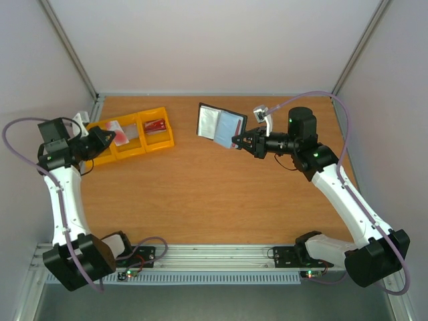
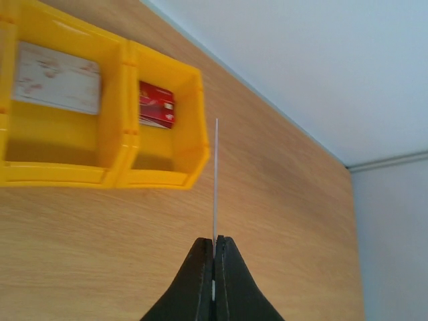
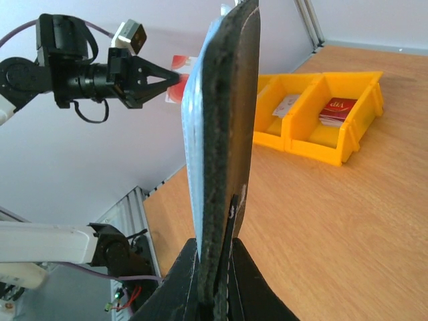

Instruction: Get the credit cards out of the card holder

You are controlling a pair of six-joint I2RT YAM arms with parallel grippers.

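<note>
Left pincer: the left pincer point(image 2: 214, 242) is closed on a thin white credit card point(image 2: 216, 180), seen edge-on from its own camera and sticking straight out past the fingertips.
Right pincer: the right pincer point(image 3: 215, 254) is clamped on the lower edge of the card holder point(image 3: 227, 120).
Card holder: it is spread open at the far middle of the bench, with its grey-blue inner pockets showing from above. Whether more cards sit inside cannot be told.
Nearby: a row of yellow bins point(image 1: 144, 150) lies at the far left, close beside the left pincer. A red card point(image 1: 155, 124) lies in the right compartment and a whitish card point(image 2: 57, 79) in the next.
In the way: the left arm covers the bins' left end in the overhead view. The card holder blocks the middle of the right wrist view.
Between the arms: the two pincers are well apart, with bare wood between them.
Surface: an orange-brown wood-grain bench point(image 1: 214, 200), with a metal rail point(image 1: 214, 254) along the near edge.
Room: pale walls point(image 1: 221, 40) on three sides. A purple cable point(image 1: 314, 95) loops over the right arm.
</note>
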